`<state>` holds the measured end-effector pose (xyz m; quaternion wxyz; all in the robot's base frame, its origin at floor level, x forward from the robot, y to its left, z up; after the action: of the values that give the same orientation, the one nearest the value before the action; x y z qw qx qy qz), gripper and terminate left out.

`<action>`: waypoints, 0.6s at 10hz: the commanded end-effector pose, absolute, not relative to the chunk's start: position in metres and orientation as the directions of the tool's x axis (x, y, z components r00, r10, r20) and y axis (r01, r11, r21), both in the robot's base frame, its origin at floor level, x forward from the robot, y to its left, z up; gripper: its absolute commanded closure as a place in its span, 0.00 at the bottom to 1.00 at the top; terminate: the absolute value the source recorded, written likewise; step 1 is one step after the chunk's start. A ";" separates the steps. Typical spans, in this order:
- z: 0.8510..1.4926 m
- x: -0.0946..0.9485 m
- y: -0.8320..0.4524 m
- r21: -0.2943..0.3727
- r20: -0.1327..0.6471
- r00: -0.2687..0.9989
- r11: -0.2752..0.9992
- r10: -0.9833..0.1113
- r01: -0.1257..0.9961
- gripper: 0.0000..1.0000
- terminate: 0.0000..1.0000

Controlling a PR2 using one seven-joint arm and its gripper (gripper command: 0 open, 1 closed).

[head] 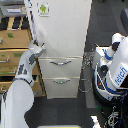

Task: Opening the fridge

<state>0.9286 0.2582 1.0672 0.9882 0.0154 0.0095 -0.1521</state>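
Observation:
The tall white fridge [62,30] stands in the middle of the exterior view. Its large upper door carries a small green-and-white sticker [44,8] near the top left corner. Below are two drawers with curved silver handles, the upper [61,63] and the lower [61,80]. My white arm [22,75] rises from the bottom left. Its gripper [39,48] is at the left edge of the upper door, just above the drawers. The picture is too coarse to show whether its fingers are closed on the edge.
A tan wooden drawer cabinet [12,50] stands against the fridge's left side, right behind my arm. A white-and-blue robot body [116,67] with cables is at the exterior view's right. Dark floor [60,110] lies in front of the fridge.

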 end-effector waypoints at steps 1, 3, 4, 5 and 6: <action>1.045 0.942 0.255 0.007 -0.039 0.948 0.948 -0.317 0.318 1.00 0.00; 1.044 0.943 0.261 0.014 -0.041 0.946 0.947 -0.321 0.322 1.00 0.00; 1.044 0.943 0.262 0.011 -0.040 0.946 0.947 -0.322 0.322 1.00 0.00; 1.045 0.941 0.264 0.009 -0.040 0.945 0.945 -0.325 0.326 1.00 0.00; 1.043 0.939 0.262 0.007 -0.047 0.942 0.943 -0.332 0.332 1.00 0.00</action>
<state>0.9285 0.2668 1.0736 0.9872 0.0082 0.0195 -0.1582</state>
